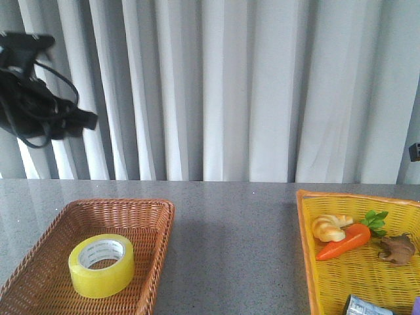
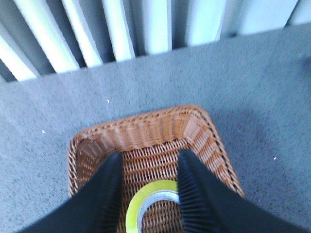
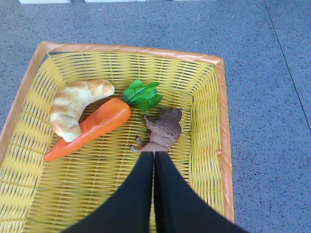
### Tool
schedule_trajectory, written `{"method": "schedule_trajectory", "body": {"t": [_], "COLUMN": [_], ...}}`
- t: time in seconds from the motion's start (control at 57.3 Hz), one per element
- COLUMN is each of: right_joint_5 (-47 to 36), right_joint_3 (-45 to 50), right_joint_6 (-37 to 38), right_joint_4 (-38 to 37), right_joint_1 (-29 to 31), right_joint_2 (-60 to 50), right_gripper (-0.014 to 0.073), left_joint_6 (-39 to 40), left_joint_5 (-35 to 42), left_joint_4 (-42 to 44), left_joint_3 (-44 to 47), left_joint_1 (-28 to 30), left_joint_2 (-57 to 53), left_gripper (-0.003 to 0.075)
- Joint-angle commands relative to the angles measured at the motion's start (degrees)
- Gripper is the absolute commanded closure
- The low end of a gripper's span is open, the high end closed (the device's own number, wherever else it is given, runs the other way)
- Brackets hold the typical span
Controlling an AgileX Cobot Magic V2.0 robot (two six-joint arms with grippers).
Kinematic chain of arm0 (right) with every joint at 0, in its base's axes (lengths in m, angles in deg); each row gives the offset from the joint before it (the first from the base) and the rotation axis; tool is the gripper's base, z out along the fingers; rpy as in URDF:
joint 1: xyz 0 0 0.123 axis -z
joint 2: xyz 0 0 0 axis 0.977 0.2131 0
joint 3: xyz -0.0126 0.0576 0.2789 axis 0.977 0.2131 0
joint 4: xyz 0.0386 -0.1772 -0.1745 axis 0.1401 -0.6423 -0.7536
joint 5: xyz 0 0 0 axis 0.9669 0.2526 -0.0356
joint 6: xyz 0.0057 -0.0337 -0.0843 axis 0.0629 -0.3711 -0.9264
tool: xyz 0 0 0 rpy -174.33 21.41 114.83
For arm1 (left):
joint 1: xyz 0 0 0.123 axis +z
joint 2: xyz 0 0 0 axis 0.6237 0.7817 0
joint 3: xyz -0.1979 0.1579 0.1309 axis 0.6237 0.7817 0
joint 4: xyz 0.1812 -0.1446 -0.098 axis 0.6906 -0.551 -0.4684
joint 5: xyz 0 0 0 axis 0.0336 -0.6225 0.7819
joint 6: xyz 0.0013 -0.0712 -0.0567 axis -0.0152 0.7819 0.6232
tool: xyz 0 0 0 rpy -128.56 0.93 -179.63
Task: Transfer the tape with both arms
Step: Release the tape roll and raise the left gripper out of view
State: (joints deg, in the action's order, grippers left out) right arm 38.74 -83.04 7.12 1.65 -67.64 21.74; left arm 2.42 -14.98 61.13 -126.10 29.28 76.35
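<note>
The tape (image 1: pixel 102 264) lies flat in the brown basket (image 1: pixel 154 223) at lower left of the front view, already transferred.
Left gripper (image 2: pixel 148 167) hangs above it, fingers partly open and closing, empty; next move, by my judgement: move clear of the basket. Right gripper (image 3: pixel 154 156), fingers pressed together, empty, hovers over the yellow basket (image 3: pixel 221 121) with carrot (image 3: pixel 92 128). Beyond, curtain (image 1: pixel 249 85).

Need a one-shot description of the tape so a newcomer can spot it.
On the grey table, find the brown wicker basket at the front left. The tape lies flat inside it: a wide translucent yellow roll with a white printed core, and the only item in that basket.
</note>
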Motion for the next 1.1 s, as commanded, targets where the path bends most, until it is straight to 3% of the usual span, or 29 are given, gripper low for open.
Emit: {"method": "schedule_trajectory", "body": {"t": [0.0,0.087,0.925,1.082], "right_joint_5": [-2.66,-2.66,-2.66,-2.66], "right_joint_3": [-1.41,-1.41,-1.41,-1.41], "right_joint_6": [-0.08,-0.08,-0.08,-0.08], "right_joint_4": [-0.17,-0.17,-0.17,-0.17], "right_joint_1": [0.35,0.35,0.35,0.35], "right_joint_2": [-2.32,-2.32,-2.32,-2.32], "right_gripper": [0.0602,0.0602,0.0602,0.0602], "left_joint_6": [0.0,0.0,0.84,0.84], "left_joint_5": [2.95,2.76,0.18,4.15], "left_joint_4": [-0.7,-0.7,-0.47,-0.44], "left_joint_3": [-1.53,-1.53,-1.45,5.72], "left_joint_1": [0.0,0.0,0.0,0.16], "left_joint_2": [-4.84,-5.8,-5.44,-10.98], "left_gripper": [0.0624,0.0729,0.0727,0.0727]}}
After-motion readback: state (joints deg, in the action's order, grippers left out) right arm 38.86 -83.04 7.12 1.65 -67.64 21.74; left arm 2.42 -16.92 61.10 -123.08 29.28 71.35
